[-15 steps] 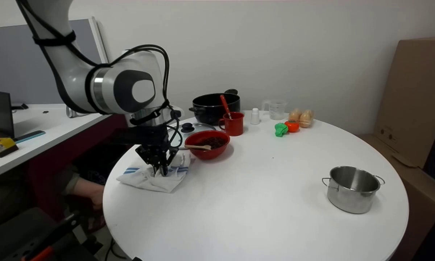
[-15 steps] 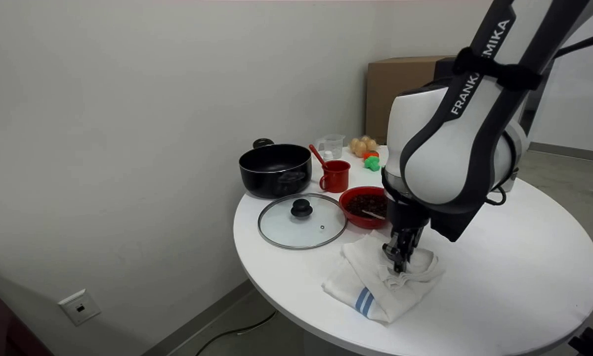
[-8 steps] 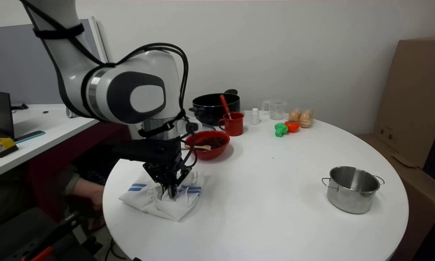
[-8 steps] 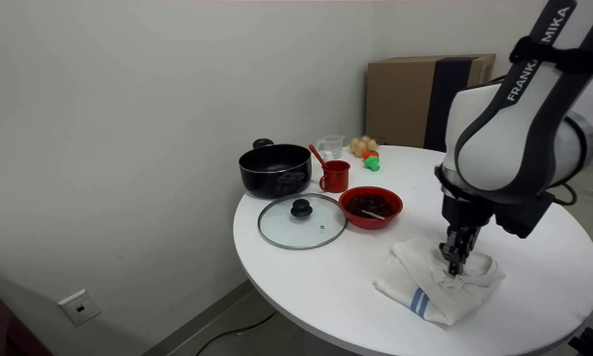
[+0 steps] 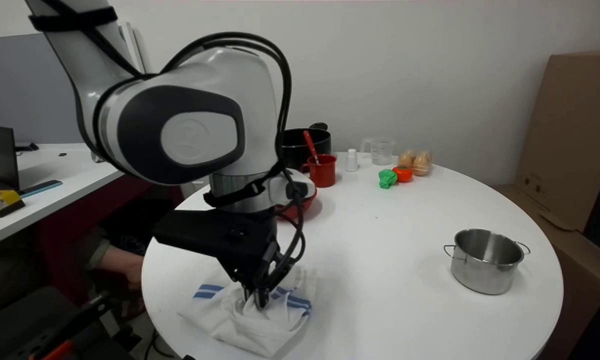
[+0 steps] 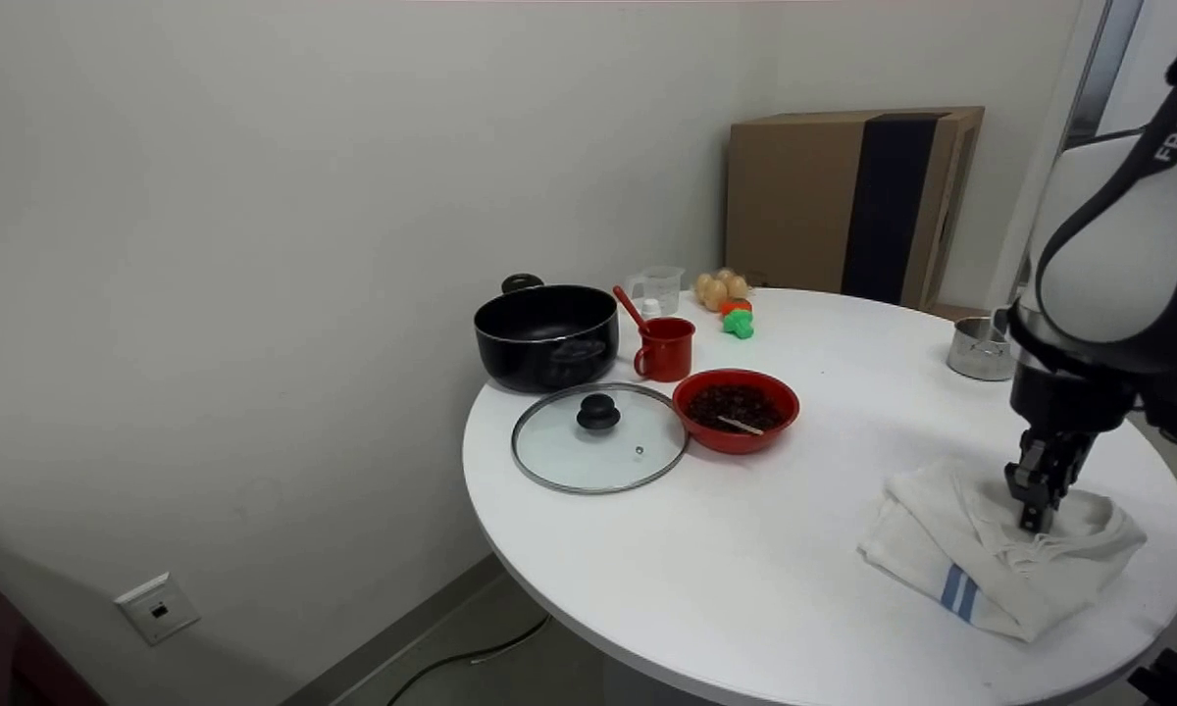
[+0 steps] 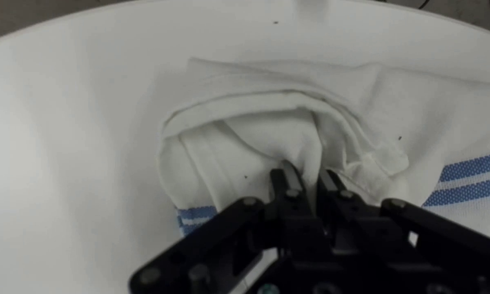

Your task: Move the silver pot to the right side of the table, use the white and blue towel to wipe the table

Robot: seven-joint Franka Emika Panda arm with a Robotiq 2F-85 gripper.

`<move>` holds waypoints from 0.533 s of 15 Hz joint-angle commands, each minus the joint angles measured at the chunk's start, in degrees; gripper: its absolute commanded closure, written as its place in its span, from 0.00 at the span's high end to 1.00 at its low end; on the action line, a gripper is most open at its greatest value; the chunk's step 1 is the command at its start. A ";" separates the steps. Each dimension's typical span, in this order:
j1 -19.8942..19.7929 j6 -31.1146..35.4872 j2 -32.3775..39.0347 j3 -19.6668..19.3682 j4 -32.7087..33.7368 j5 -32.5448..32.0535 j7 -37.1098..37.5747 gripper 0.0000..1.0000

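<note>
Gripper [image 7: 306, 173] pinches the blue-striped white towel [image 6: 991, 554] beneath it; wiping seems in hand, next calling for a light stroke across the round table [image 5: 380, 275] alongside.

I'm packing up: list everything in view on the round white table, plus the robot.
cloth towel: one, blue-striped white, on table
round metal pot: one, silver, standing apart
deep round pot: one, black, near edge
round glass lid: one, clear, near black pot
round bowl (dark contents): one, red, near lid
slim utensil: one, pale, in bowl
mug: one, red, near black pot
long utensil: one, red, in mug
shaker: one, white, near mug
measuring jug: one, clear, near shaker
eggs: several, tan, near jug
round object: one, reddish, near eggs
lumpy object: one, green, beside it
robot arm: one, mostly white, above towel
gripper: one, black, pinching towel
</note>
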 commanded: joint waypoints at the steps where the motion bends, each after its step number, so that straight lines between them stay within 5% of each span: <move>1: -2.18 0.40 -2.84 -5.99 0.33 -2.96 -2.57 0.03; 8: -6.04 -0.15 -1.95 -11.95 2.52 -5.13 -6.32 0.03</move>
